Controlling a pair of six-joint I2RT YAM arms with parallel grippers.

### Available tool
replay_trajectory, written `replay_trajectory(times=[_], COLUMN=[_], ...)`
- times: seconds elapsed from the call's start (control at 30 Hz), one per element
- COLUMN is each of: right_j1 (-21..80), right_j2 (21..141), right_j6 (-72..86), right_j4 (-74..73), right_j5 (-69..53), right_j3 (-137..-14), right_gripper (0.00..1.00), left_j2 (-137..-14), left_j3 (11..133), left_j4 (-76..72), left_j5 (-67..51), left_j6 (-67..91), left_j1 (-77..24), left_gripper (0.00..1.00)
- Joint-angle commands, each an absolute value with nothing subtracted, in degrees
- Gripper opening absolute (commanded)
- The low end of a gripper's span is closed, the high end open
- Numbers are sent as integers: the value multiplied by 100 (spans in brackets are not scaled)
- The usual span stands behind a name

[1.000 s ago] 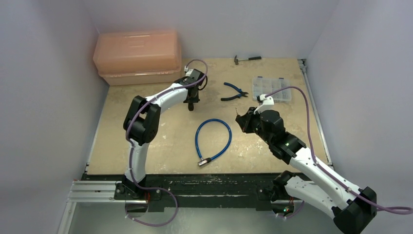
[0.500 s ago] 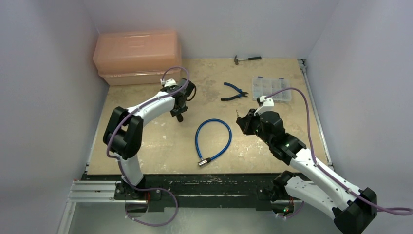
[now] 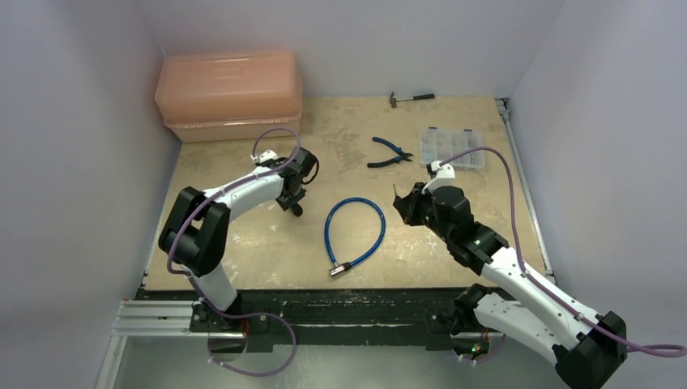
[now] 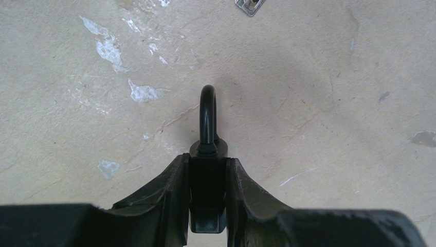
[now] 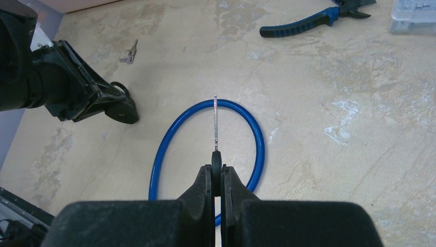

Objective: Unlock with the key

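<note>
My left gripper (image 4: 207,170) is shut on the small black padlock (image 4: 207,128), body between the fingers, curved shackle pointing away over the table. In the top view the left gripper (image 3: 293,204) holds the padlock (image 3: 297,211) left of the blue cable loop (image 3: 354,231). My right gripper (image 5: 216,172) is shut on the key (image 5: 216,126): black head pinched between the fingertips, thin metal blade pointing forward above the blue cable (image 5: 205,144). In the top view the right gripper (image 3: 400,203) sits right of the loop. The padlock in the left fingers also shows in the right wrist view (image 5: 121,109).
A salmon plastic case (image 3: 228,93) stands at the back left. Blue-handled pliers (image 3: 389,151), a clear parts box (image 3: 451,147) and a small hammer (image 3: 411,98) lie at the back. A spare silver key (image 5: 129,52) lies near the case. The cable's metal end (image 3: 339,268) lies near the front.
My left arm has swung back toward the front and left, carrying the padlock from near the case down to beside the blue loop. The right arm with the key has barely moved.
</note>
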State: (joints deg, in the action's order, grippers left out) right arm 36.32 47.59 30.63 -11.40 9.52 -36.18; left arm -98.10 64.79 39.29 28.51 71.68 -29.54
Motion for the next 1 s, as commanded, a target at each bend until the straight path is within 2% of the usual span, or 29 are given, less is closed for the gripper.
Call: replay_trajectory(times=[0.0, 0.07, 0.13, 0.33, 0.53, 0.63, 0.73, 0.97], right_j1=[3625, 3630, 3625, 3629, 3625, 3625, 3624, 3630], right_j2=[4691, 4705, 4712, 4668, 4623, 4623, 4623, 4608], right_j6=[3094, 3094, 3094, 3094, 3094, 3094, 3089, 3060], right_j4=[-995, -984, -984, -1019, -1052, -1037, -977, -953], right_j5=[1048, 1046, 1046, 1055, 1055, 1042, 999, 865], right_j3=[-3606, -3599, -3603, -3603, -3619, -3620, -3630, -3640], right_gripper=[0, 0, 0, 0, 0, 0, 0, 0], left_j2=[-9570, -9567, -9548, -9449, -9002, -8911, -9050, -8847], left_j3=[6477, 6410, 6362, 6405, 6618, 6949, 7122, 6499], left_j4=[3528, 3373, 3268, 3072, 2790, 2605, 2445, 1843], left_j5=[2847, 2758, 2714, 2641, 2623, 2493, 2248, 515], left_j6=[7191, 7036, 6892, 6178, 4654, 3369, 1690, -2161], left_j1=[-2918, -2918, -2918, -2918, -2918, -2918, -2943, -3107], left_gripper=[18, 37, 50, 66, 67, 67, 62, 57])
